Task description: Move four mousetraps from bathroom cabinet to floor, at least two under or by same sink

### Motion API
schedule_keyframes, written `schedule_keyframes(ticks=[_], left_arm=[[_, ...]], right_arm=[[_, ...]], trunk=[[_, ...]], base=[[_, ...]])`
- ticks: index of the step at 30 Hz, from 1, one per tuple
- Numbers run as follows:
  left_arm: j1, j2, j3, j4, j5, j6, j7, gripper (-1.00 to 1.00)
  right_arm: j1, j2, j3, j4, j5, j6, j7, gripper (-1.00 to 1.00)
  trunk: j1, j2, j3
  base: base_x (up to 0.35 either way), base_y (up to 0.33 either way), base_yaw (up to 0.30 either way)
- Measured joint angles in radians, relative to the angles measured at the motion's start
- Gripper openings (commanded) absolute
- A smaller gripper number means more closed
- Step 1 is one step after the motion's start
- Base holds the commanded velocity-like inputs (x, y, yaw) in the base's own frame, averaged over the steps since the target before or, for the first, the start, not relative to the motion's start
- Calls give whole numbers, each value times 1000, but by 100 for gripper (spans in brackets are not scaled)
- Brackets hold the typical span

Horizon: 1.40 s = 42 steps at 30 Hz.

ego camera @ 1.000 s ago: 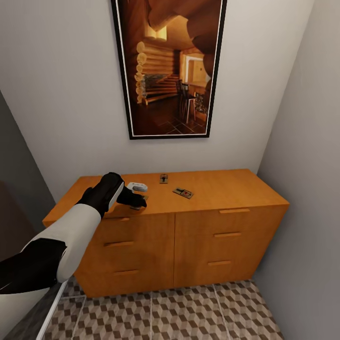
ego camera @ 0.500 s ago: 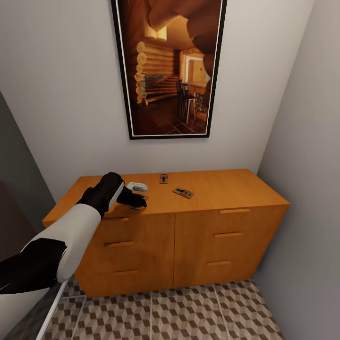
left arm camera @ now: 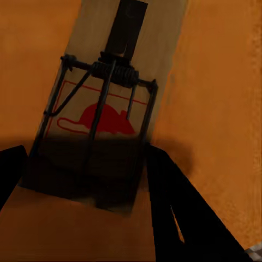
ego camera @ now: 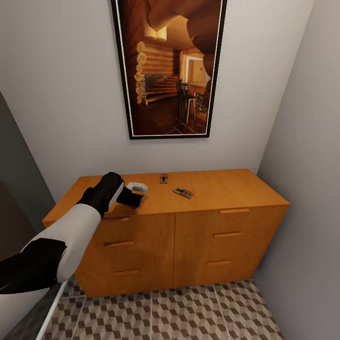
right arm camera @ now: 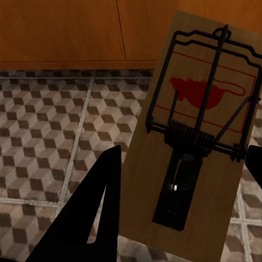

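Note:
The orange-brown cabinet (ego camera: 226, 189) stands against the wall on the cube-patterned bathroom floor (ego camera: 189, 311). Two mousetraps lie on its top, one near the back (ego camera: 164, 178) and one further forward (ego camera: 183, 192). My left gripper (ego camera: 136, 200) reaches over the cabinet's left part. In the left wrist view its fingers (left arm camera: 174, 207) flank another mousetrap (left arm camera: 117, 82) on the orange top, shut on it (left arm camera: 87, 158). My right gripper (right arm camera: 180, 185) is shut on one more mousetrap (right arm camera: 202, 120), held above the floor (right arm camera: 43, 142) before the cabinet front (right arm camera: 60, 27).
A small white object (ego camera: 137, 186) lies on the cabinet top just behind my left gripper. A tall framed picture (ego camera: 167, 66) hangs above. A grey wall (ego camera: 307, 189) closes in on the right. A dark panel (ego camera: 19, 179) stands at the left.
My left gripper's tip has risen slightly and drawn back a little on the cabinet top. Less of the trap beneath it shows now. The two other traps lie as before.

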Motion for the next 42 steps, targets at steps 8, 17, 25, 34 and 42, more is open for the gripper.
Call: schedule_keyframes(ticks=[8, 17, 25, 34, 42], left_arm=[[0, 0, 1, -1, 10, 1, 4, -100], [0, 0, 1, -1, 10, 1, 4, -100], [0, 0, 1, -3, 9, 1, 3, -100], [0, 0, 1, -3, 9, 1, 4, -100], [0, 0, 2, 4, 12, -1, 3, -100]], right_arm=[[0, 0, 0, 0, 0, 0, 0, -100], [0, 0, 0, 0, 0, 0, 0, -100], [0, 0, 0, 0, 0, 0, 0, -100], [0, 0, 0, 0, 0, 0, 0, -100], [0, 0, -1, 0, 0, 0, 0, -100]], trunk=[[0, 0, 0], [0, 0, 0], [0, 0, 0], [0, 0, 0], [0, 0, 4]], base=[[0, 0, 0], [0, 0, 0], [0, 0, 0], [0, 0, 0], [0, 0, 0]])
